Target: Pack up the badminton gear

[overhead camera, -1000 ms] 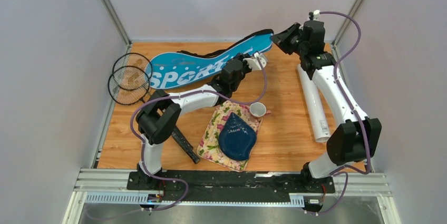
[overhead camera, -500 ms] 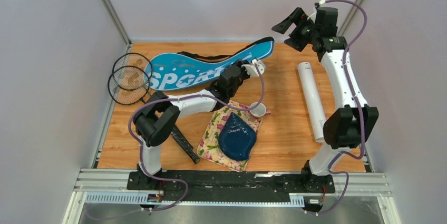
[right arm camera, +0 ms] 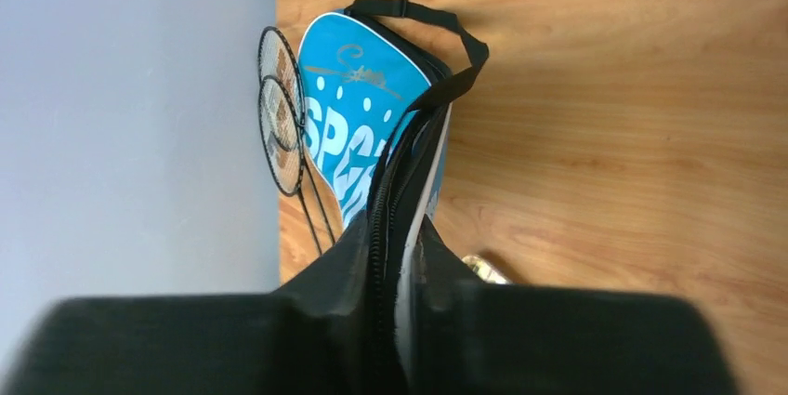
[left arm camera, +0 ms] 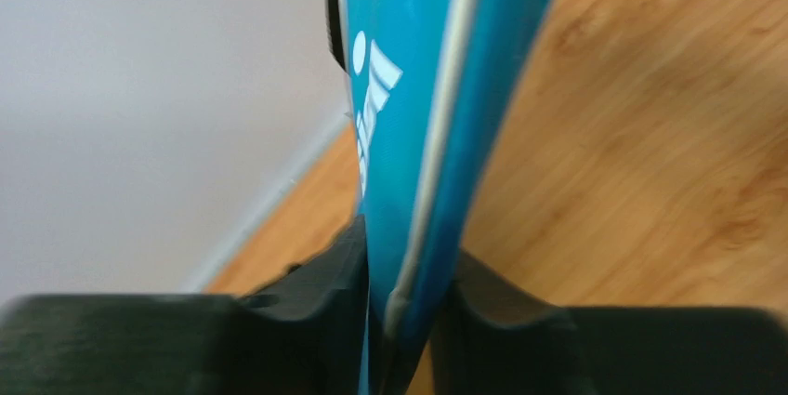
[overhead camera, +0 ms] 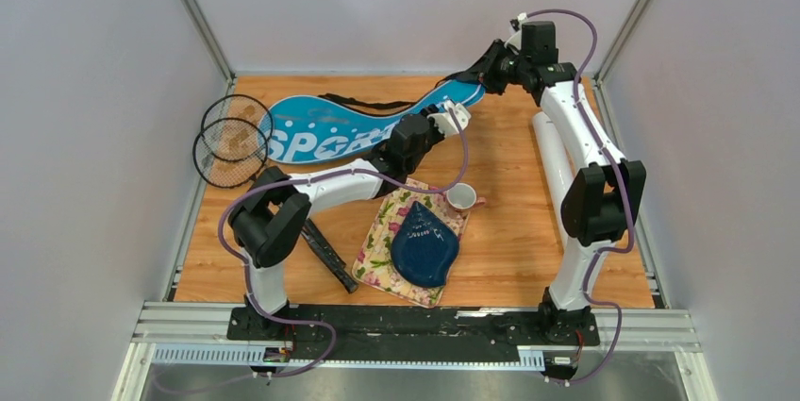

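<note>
The long blue "SPORT" racket bag [overhead camera: 330, 127] lies across the back of the table. My left gripper [overhead camera: 441, 118] is opening on its long edge near the narrow end; the blue fabric [left arm camera: 409, 135] sits between the jaws [left arm camera: 409, 321]. My right gripper [overhead camera: 483, 75] is shut on the bag's narrow end, with the black zipper edge [right arm camera: 395, 181] pinched between its jaws [right arm camera: 395, 265]. Two black rackets [overhead camera: 231, 142] lie at the back left, also in the right wrist view [right arm camera: 283, 125]. The white tube [overhead camera: 550, 163] lies at the right, partly behind my right arm. No shuttlecocks show.
A dark blue plate [overhead camera: 425, 245] rests on a floral cloth [overhead camera: 379, 245] at the table's middle front, with a small white cup [overhead camera: 460, 196] beside it. The rackets' black grip [overhead camera: 330, 255] lies by the left arm. Walls close in on three sides.
My right gripper was open and raised at the back; it has come down to the left and shut on the bag's narrow end. My left gripper was shut and has begun to open.
</note>
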